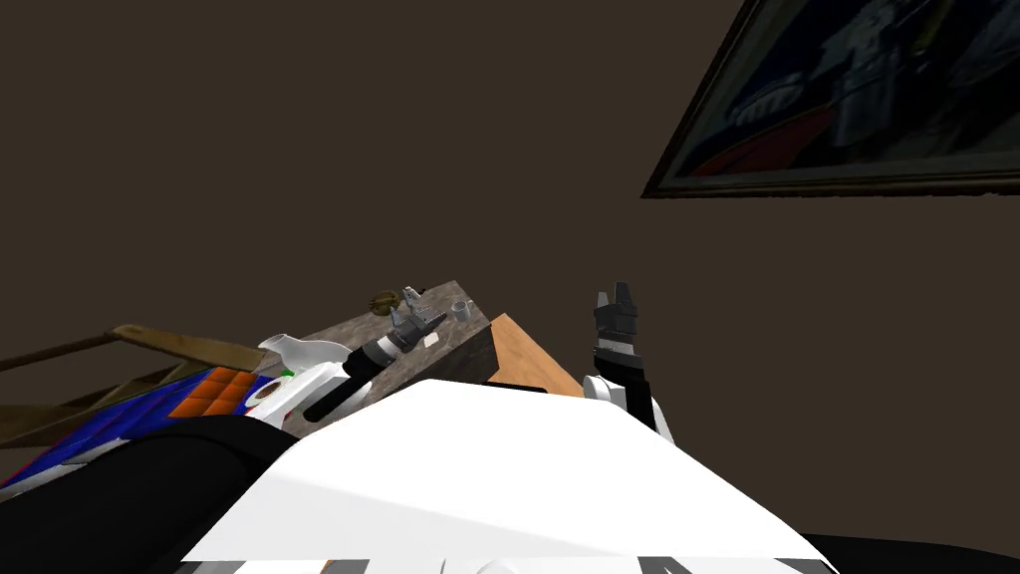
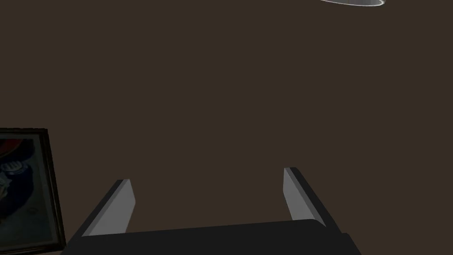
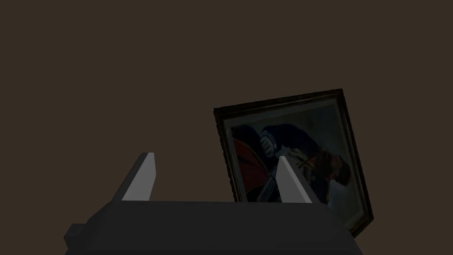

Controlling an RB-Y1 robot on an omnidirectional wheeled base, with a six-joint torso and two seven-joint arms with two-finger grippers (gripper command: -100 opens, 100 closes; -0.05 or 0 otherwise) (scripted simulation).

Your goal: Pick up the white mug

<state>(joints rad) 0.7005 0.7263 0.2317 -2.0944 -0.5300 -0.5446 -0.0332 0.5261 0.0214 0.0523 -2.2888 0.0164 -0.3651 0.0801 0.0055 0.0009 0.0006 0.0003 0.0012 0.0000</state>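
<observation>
Faces a big dark brown wall point(image 1: 299, 149), with a large picture in a dark frame point(image 1: 847, 110) hanging high on the right side. Stands close to a table point(image 1: 468, 329) with a grey speckled top, down low and a little to the left. Has a blue and orange patterned thing point(image 1: 199, 399) further left, past the table, and an orange-brown board point(image 1: 523, 359) just beside the table on the right.

Reaches the left arm point(image 1: 349, 384) long and low across the table top. Holds the left gripper point(image 1: 420, 321) over the top, aimed at the wall and not down at the mug. Spreads its two fingers point(image 2: 119, 208) wide apart, with only wall between them.

Holds the right arm point(image 1: 623, 369) up, off the table and well apart from it, with the right gripper point(image 1: 618, 294) pointing up at the wall. Spreads those fingers point(image 3: 141, 177) wide too, gripping nothing.

Finds the white mug point(image 1: 460, 310) standing on the table top near its far corner, just beside the left gripper on the right, not touching it. Has a small brown round thing point(image 1: 383, 300) on the gripper's other side, away from the mug. Has a tiny white piece point(image 1: 431, 341) on the top near the gripper, too small to tell what.
</observation>
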